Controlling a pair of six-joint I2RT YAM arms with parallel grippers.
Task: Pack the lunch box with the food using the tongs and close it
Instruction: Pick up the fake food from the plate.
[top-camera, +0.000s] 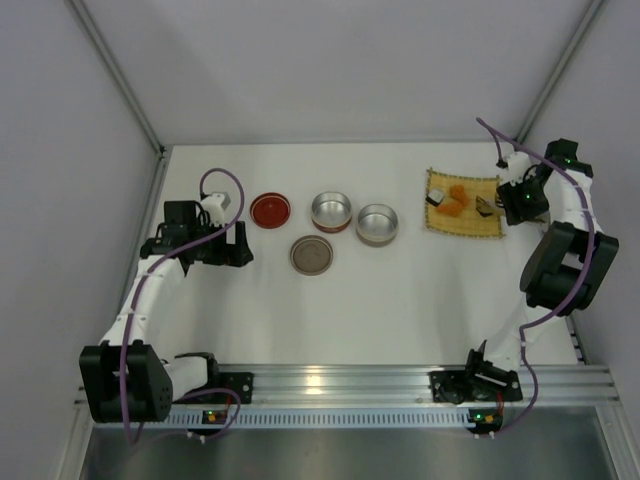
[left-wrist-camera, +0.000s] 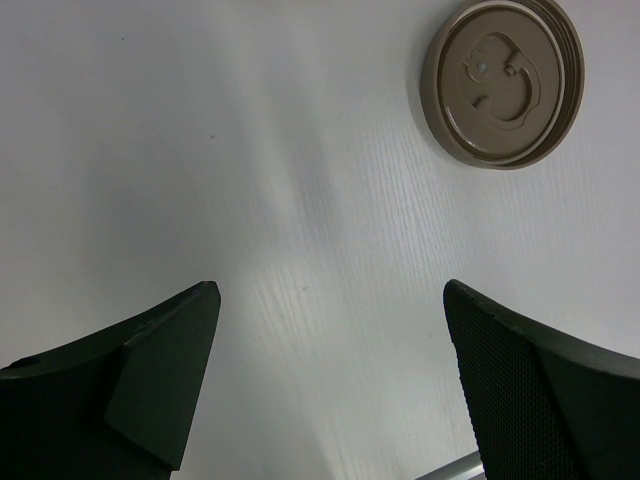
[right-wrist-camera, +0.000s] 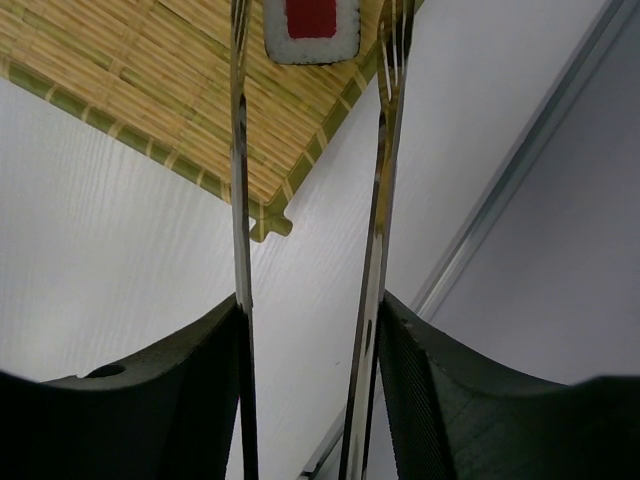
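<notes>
My right gripper (top-camera: 513, 203) (right-wrist-camera: 310, 300) is shut on the tongs (right-wrist-camera: 239, 200), one silver arm pressed against each finger. The tong tips straddle a white-and-dark food piece with a red centre (right-wrist-camera: 310, 28) lying on the yellow woven mat (right-wrist-camera: 140, 90). Orange chunks (top-camera: 455, 200) and another white-and-dark piece (top-camera: 437, 197) rest on the mat (top-camera: 470, 228). The lunch box is two round silver tins (top-camera: 331, 211) (top-camera: 377, 224) standing open at mid-table. My left gripper (top-camera: 236, 246) (left-wrist-camera: 330, 290) hangs open over bare table, left of the tins, holding nothing.
A red lid (top-camera: 270, 210) lies left of the tins. In front of them lies a brown lid (top-camera: 312, 254) (left-wrist-camera: 503, 80). The enclosure's right wall and metal frame (right-wrist-camera: 520, 190) run close beside the mat. The aluminium rail (top-camera: 340, 380) borders the near edge.
</notes>
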